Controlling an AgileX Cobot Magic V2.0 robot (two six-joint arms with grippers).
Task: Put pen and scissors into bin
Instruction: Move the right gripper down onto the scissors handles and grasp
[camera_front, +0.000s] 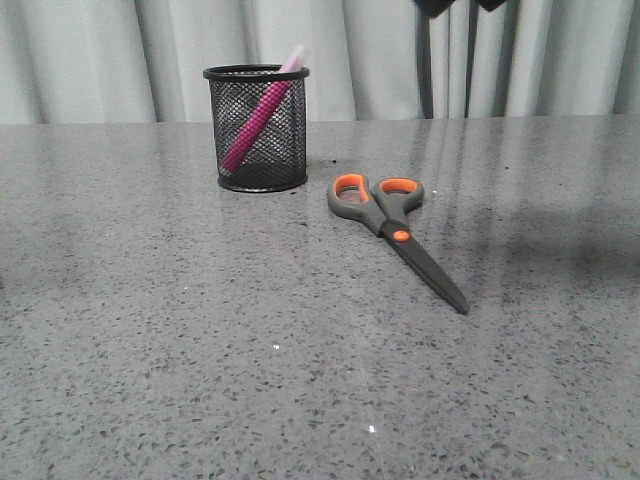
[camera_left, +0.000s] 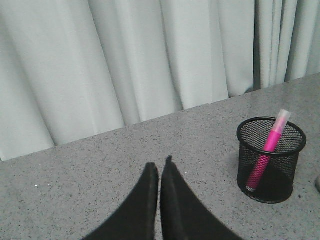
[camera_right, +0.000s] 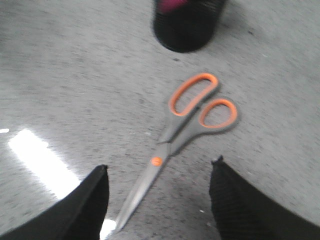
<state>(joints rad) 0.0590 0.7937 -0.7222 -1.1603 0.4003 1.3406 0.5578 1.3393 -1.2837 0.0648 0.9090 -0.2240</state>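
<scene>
**Scissors next, pen already binned**

While the pen (camera_front: 262, 115) is leaning inside the bin (camera_front: 257, 128), I'm hovering my right claw (camera_right: 159, 197), spread wide, over the scissors (camera_front: 395, 230) lying just beside it on the table (camera_front: 200, 350). My left claw (camera_left: 160, 172) is sitting clenched, empty. Next I'm needing a straight descent onto the handles.

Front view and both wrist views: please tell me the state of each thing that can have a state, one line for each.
pen: inside the bin, leaning, cap end above the rim.
bin: upright on the table, holding only the pen.
scissors: flat on the table, blades closed, outside the bin.
left gripper: shut, holding nothing.
right gripper: open, above the scissors, fingers either side of the blades.
</scene>
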